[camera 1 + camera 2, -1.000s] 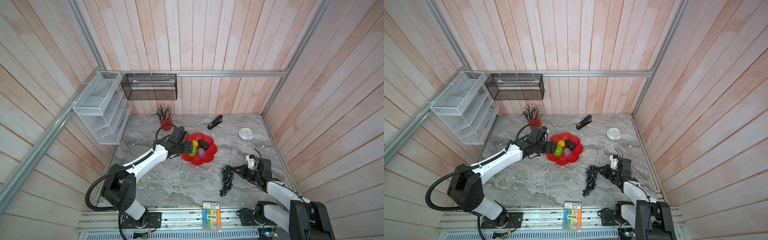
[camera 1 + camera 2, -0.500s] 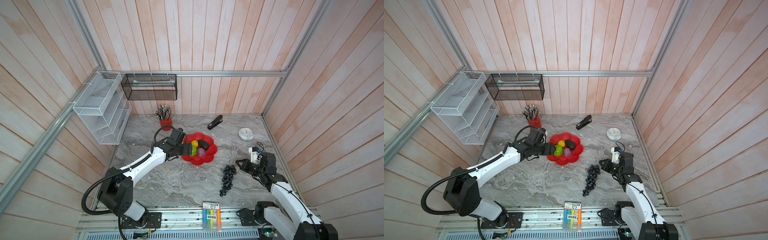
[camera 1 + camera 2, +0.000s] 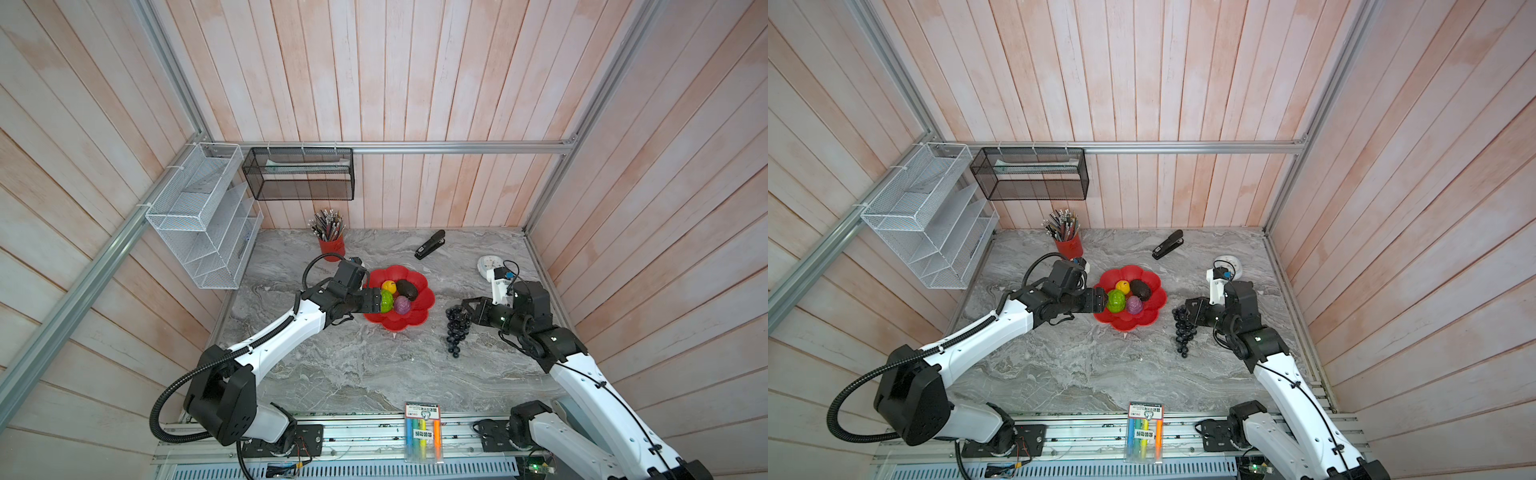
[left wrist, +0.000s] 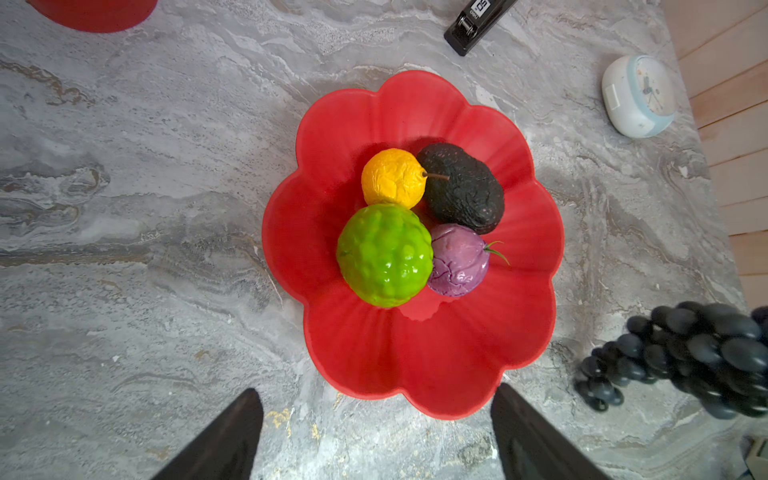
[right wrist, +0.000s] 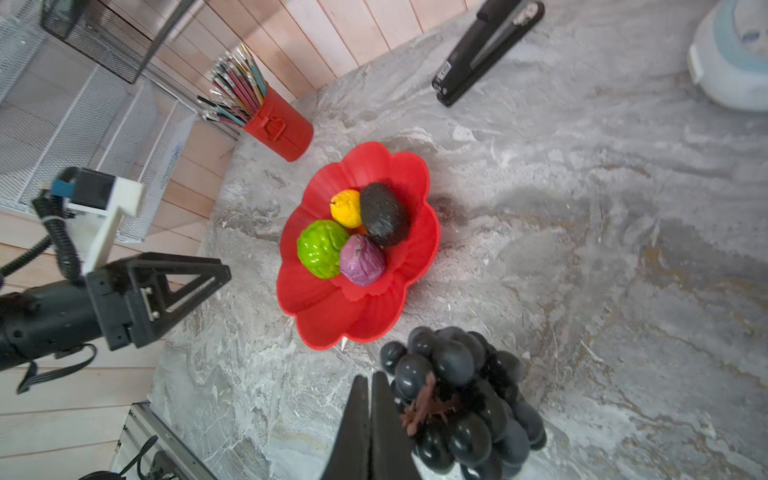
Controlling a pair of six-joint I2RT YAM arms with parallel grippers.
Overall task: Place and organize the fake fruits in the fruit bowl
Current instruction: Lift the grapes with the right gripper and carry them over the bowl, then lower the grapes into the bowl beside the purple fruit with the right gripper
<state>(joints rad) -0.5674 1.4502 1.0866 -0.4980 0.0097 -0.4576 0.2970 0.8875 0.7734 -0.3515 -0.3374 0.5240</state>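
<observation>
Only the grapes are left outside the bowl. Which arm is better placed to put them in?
Right. The right gripper has its jaws shut on the stem of the grapes, beside the bowl. The left gripper hangs open at the bowl's opposite edge, away from the grapes.

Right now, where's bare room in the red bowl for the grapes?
Bare: fruit bowl front petals, between green fruit, purple fruit and near rim; also back petals behind yellow fruit and avocado. Crowded: middle, four fruits packed together; open left gripper at the left rim, grape bunch beside the right.
</observation>
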